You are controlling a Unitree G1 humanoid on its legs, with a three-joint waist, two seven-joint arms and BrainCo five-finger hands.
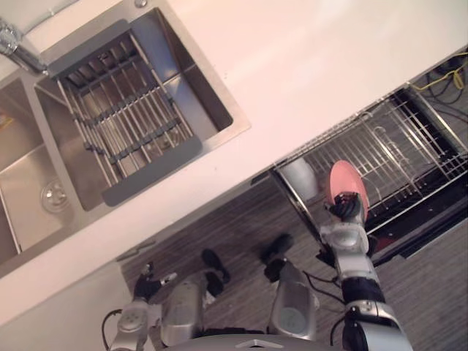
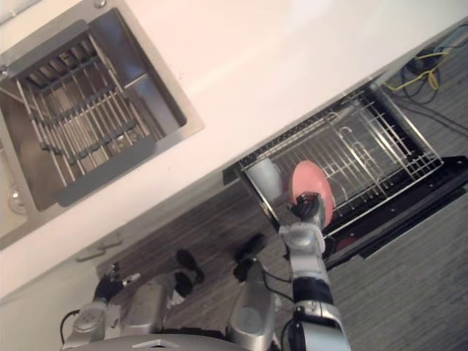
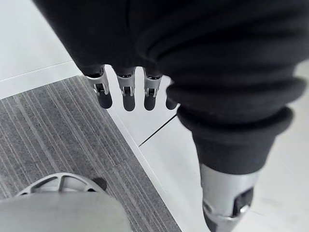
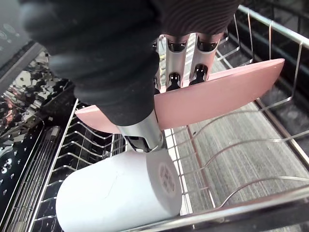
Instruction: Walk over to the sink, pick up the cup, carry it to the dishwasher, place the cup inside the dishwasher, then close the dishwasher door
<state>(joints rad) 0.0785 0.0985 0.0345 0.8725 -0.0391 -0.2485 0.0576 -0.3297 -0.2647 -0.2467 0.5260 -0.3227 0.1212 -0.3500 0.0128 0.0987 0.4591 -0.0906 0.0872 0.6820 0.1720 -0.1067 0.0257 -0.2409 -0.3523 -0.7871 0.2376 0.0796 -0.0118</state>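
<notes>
My right hand (image 4: 140, 133) is shut on a pink plate (image 1: 349, 181), thumb on its near face and fingers (image 4: 186, 72) behind it. The plate stands on edge over the pulled-out wire dishwasher rack (image 1: 409, 146), close above the tines. A white cup (image 4: 116, 193) lies on its side in the rack's near corner, just below the plate; in the left eye view the cup (image 1: 300, 178) sits left of the plate. My left hand (image 1: 146, 287) hangs low beside the white cabinet front, its fingers (image 3: 125, 94) straight and holding nothing.
A steel sink (image 1: 219, 139) with a grey drain rack (image 1: 124, 117) and a faucet (image 1: 14, 44) sits in the pale counter (image 1: 329, 66) at the left. The dark dishwasher door (image 1: 439, 212) lies open below the rack. Yellow cables (image 1: 447, 77) trail on the floor beyond.
</notes>
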